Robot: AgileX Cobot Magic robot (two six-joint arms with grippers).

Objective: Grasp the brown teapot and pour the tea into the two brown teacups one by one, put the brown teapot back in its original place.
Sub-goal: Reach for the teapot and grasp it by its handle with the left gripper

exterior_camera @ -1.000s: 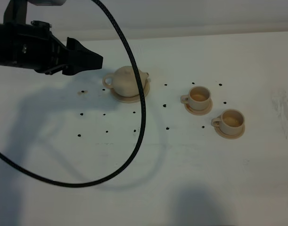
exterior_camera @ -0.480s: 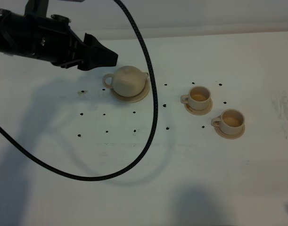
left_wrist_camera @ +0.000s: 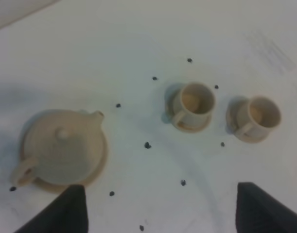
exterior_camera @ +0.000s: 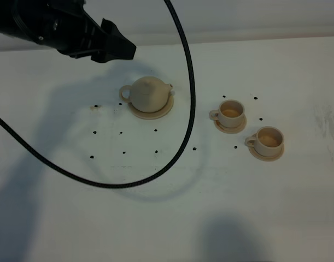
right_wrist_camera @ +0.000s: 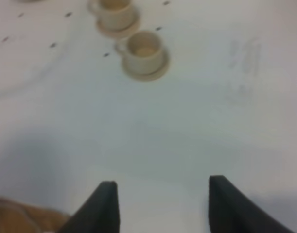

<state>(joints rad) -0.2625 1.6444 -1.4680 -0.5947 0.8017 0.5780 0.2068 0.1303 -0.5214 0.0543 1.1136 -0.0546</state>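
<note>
White table [exterior_camera: 265,207], small black dots [exterior_camera: 156,130] scattered on it, faint grey scuff marks [exterior_camera: 325,123]

The left arm [exterior_camera: 41,27] is matte black and blocky. Its left gripper [exterior_camera: 123,50] tapers to wedge-shaped black fingers [left_wrist_camera: 65,213], and a thick, ribbed black cable [exterior_camera: 186,109] loops off it. The right gripper [right_wrist_camera: 163,181] shows two dark fingertips [right_wrist_camera: 102,208], flat-sided and pointed.

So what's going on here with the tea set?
The left gripper hovers open above the table, up beside the brown teapot, holding nothing. The teapot sits lid-on on its wide saucer and nothing is gripping it. The two teacups stand on their small saucers to the right. The right gripper is open too, holding nothing.
</note>
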